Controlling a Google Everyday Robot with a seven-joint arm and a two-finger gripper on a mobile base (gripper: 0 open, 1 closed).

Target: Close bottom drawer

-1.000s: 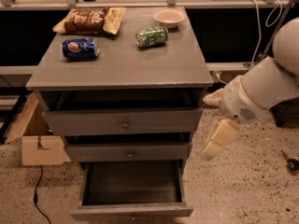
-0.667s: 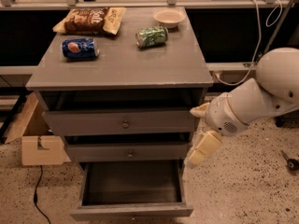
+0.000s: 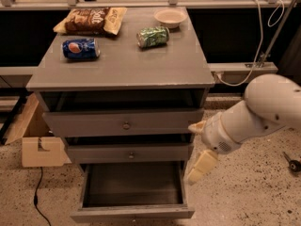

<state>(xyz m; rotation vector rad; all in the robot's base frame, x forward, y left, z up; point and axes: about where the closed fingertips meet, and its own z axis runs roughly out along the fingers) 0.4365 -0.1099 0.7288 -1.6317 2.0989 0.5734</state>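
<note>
The bottom drawer [image 3: 133, 213] is found pulled out. The claw [image 3: 193, 152], spread apart, is held above its right side; approach is judged underway, and its front must be pushed inward.

My gripper [image 3: 200, 147] hangs just right of the bench's [image 3: 122, 69] drawer fronts, its cream fingers [image 3: 202, 166] spread apart and looking like matt plastic. My arm [image 3: 263, 112] has a smooth, glossy white shell. The bench is grey-painted wood with a matt finish. The bottom drawer [image 3: 131, 213] wears the same flat paint, dark and dull inside. The blue can [image 3: 81, 48] and green can [image 3: 153, 36] gleam like metal. The chip bag [image 3: 91, 20] is shiny, the bowl [image 3: 170, 17] smooth, the floor [image 3: 254, 192] speckled stone, the box [image 3: 37, 145] plain cardboard.
</note>
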